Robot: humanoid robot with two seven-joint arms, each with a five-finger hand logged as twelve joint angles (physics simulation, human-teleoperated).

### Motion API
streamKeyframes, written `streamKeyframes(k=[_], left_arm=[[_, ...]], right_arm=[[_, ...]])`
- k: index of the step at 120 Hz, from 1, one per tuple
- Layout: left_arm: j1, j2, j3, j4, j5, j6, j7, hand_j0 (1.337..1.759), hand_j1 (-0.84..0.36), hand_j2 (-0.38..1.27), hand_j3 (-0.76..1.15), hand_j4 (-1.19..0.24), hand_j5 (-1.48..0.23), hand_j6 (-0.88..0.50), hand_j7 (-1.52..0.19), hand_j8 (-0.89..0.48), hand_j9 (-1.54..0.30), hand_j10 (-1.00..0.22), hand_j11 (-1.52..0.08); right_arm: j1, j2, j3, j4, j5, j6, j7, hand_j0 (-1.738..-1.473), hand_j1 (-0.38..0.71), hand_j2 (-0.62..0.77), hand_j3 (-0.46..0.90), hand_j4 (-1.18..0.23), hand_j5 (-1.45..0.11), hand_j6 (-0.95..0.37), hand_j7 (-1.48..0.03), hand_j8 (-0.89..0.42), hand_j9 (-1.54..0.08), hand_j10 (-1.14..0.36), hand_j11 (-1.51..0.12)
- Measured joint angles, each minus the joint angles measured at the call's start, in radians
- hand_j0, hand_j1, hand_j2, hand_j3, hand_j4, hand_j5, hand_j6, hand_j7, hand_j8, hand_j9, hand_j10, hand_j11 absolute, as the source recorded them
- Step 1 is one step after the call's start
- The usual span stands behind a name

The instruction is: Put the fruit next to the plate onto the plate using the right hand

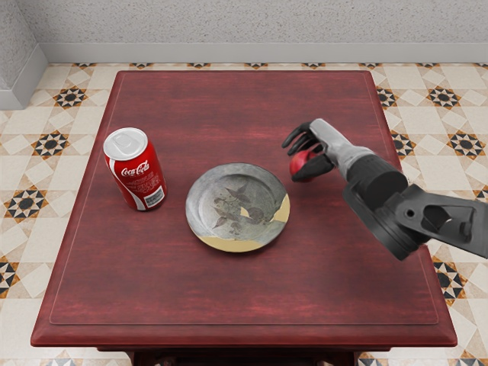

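From the head view: clasping the red fruit (302,162) in the right hand (313,152), fingers wrapped round it. Just left of the hand: the plate (194,206), no fruit on it. Farther left, a Coca-Cola can (136,169). Grasp apparently made; left to do: lift, carry across, release.

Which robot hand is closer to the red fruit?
Right. The right hand curls around the red fruit beside the plate; the left hand is out of view.
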Motion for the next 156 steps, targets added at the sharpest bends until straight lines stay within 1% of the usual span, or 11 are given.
streamKeyframes(k=[15, 41, 80, 82, 95, 110, 121, 128, 134, 147, 156], left_arm=[[0.001, 0.0, 0.0, 0.0, 0.0, 0.0, 0.0, 1.658, 0.35, 0.0, 0.0, 0.0, 0.0, 0.0, 0.0, 0.0, 0.0, 0.0, 0.0], [0.001, 0.0, 0.0, 0.0, 0.0, 0.0, 0.0, 1.658, 0.35, 0.0, 0.0, 0.0, 0.0, 0.0, 0.0, 0.0, 0.0, 0.0, 0.0], [0.0, 0.0, 0.0, 0.0, 0.0, 0.0, 0.0, 1.658, 0.35, 0.0, 0.0, 0.0, 0.0, 0.0, 0.0, 0.0, 0.0, 0.0, 0.0], [0.0, 0.0, 0.0, 0.0, 0.0, 0.0, 0.0, 1.658, 0.35, 0.0, 0.0, 0.0, 0.0, 0.0, 0.0, 0.0, 0.0, 0.0, 0.0], [0.001, 0.0, 0.0, 0.0, 0.0, 0.0, 0.0, 1.658, 0.35, 0.0, 0.0, 0.0, 0.0, 0.0, 0.0, 0.0, 0.0, 0.0, 0.0], [0.001, 0.0, 0.0, 0.0, 0.0, 0.0, 0.0, 1.658, 0.35, 0.0, 0.0, 0.0, 0.0, 0.0, 0.0, 0.0, 0.0, 0.0, 0.0], [0.001, 0.0, 0.0, 0.0, 0.0, 0.0, 0.0, 1.658, 0.35, 0.0, 0.0, 0.0, 0.0, 0.0, 0.0, 0.0, 0.0, 0.0, 0.0], [0.001, 0.0, 0.0, 0.0, 0.0, 0.0, 0.0, 1.658, 0.35, 0.0, 0.0, 0.0, 0.0, 0.0, 0.0, 0.0, 0.0, 0.0, 0.0], [0.001, 0.0, 0.0, 0.0, 0.0, 0.0, 0.0, 1.658, 0.35, 0.0, 0.0, 0.0, 0.0, 0.0, 0.0, 0.0, 0.0, 0.0, 0.0], [0.001, 0.0, 0.0, 0.0, 0.0, 0.0, 0.0, 1.658, 0.35, 0.0, 0.0, 0.0, 0.0, 0.0, 0.0, 0.0, 0.0, 0.0, 0.0], [0.0, 0.0, 0.0, 0.0, 0.0, 0.0, 0.0, 1.658, 0.35, 0.0, 0.0, 0.0, 0.0, 0.0, 0.0, 0.0, 0.0, 0.0, 0.0]], right_arm=[[0.001, 0.06, 0.004, 0.0, 0.0, 0.0, 0.0, -1.657, 0.27, 0.24, 0.0, -0.63, -0.84, -0.64, -0.83, -0.44, -0.83, -0.41, -0.83], [-0.006, 0.152, 0.0, -0.001, 0.003, 0.001, 0.0, -1.658, 0.27, 0.24, 0.0, -0.63, -0.86, -0.64, -0.84, -0.43, -0.85, -0.39, -0.84], [-0.026, 0.213, -0.009, -0.006, 0.0, 0.001, 0.001, -1.657, 0.27, 0.21, 0.0, -0.63, -0.87, -0.65, -0.84, -0.41, -0.85, -0.39, -0.85], [-0.028, 0.214, -0.01, -0.006, 0.0, 0.001, 0.001, -1.657, 0.25, 0.19, 0.0, -0.61, -0.84, -0.62, -0.81, -0.41, -0.82, -0.39, -0.82], [-0.026, 0.204, -0.006, -0.009, -0.004, 0.001, 0.001, -1.658, 0.02, 0.11, 0.0, -0.37, -0.51, -0.38, -0.49, -0.25, -0.5, -0.24, -0.5], [0.003, 0.156, 0.02, -0.004, -0.004, 0.001, 0.0, -1.658, -0.14, 0.06, 0.0, -0.21, -0.29, -0.22, -0.28, -0.15, -0.29, -0.14, -0.28], [0.004, 0.118, 0.105, -0.003, -0.003, 0.082, 0.0, -1.658, -0.2, 0.04, 0.0, -0.15, -0.2, -0.15, -0.19, -0.1, -0.19, -0.1, -0.19], [-0.041, 0.107, 0.208, -0.003, 0.017, 0.162, 0.0, -1.658, -0.23, 0.03, 0.0, -0.12, -0.16, -0.12, -0.15, -0.09, -0.15, -0.08, -0.15], [-0.116, 0.104, 0.351, -0.003, 0.061, 0.296, 0.0, -1.658, -0.25, 0.02, 0.0, -0.1, -0.13, -0.1, -0.13, -0.07, -0.13, -0.07, -0.13], [-0.324, 0.109, 0.721, -0.004, 0.216, 0.636, 0.0, -1.658, -0.28, 0.01, 0.0, -0.07, -0.09, -0.07, -0.09, -0.05, -0.09, -0.05, -0.09], [-0.431, 0.108, 0.876, -0.011, 0.402, 0.871, 0.0, -1.658, -0.29, 0.0, 0.0, -0.06, -0.07, -0.06, -0.07, -0.05, -0.07, -0.04, -0.07]])
